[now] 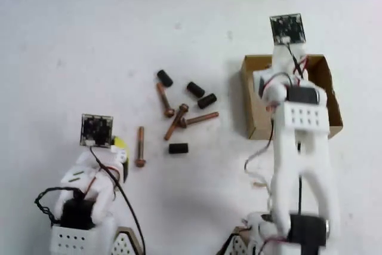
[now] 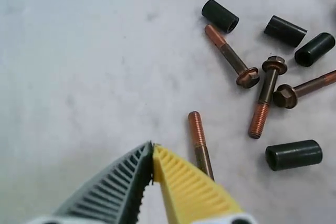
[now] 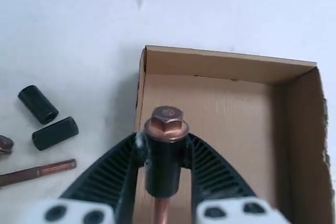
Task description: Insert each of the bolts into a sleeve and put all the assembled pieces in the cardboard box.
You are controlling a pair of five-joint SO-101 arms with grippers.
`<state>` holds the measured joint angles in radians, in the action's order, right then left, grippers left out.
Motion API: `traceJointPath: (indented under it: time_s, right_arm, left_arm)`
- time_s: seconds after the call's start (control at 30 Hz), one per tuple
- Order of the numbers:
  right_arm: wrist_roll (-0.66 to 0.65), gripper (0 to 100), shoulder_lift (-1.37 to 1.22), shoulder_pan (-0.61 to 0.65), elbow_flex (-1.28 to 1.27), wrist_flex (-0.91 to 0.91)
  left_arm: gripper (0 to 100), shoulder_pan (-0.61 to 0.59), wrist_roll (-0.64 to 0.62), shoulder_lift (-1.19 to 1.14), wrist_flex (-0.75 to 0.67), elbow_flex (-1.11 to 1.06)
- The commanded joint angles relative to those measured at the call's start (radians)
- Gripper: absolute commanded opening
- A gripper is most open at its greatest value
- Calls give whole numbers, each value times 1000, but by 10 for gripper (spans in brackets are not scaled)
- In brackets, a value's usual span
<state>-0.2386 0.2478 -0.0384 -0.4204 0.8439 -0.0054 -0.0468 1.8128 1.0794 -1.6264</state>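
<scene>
Near: left gripper (image 2: pixel 153 155) fingers clenched on nothing, above worktop (image 1: pixel 89 40). A lone bolt (image 1: pixel 140 146) lies just beside at 3 o'clock. Beyond, loose bolts (image 1: pixel 176 122) and sleeves (image 1: pixel 195 89) are scattered. At 3 o'clock of those is the cardboard box (image 3: pixel 210 64); right gripper (image 3: pixel 165 141) over it, fingers grasping sleeved bolt (image 3: pixel 163 169).

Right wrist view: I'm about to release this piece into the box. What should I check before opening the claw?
1. Seating of bolt through sleeve: ok, head above, thread below.
2. Grip of right claw on the sleeve: ok.
3. Piece over the cardboard box: ok, its floor lies behind the piece.
4. Box opening facing up: ok.
5. Drop height above the box floor: cannot tell.
6. Position of left claw: ok, shut, away from the box, over the table beside a loose bolt.
</scene>
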Motion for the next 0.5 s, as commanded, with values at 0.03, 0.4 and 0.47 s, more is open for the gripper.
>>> traceJointPath:
  time_s: [0.03, 0.4, 0.47]
  right_arm:
    - [-29, 18, -194, -31, 195, -48]
    - [-29, 19, -633, -45, 508, -42]
    - [-29, 19, -676, -47, 535, -42]
  left_arm:
    - [24, -4, 12, 8, 11, 5]
    - [24, -4, 14, 8, -9, -17]
    - [24, -4, 14, 8, -9, -17]
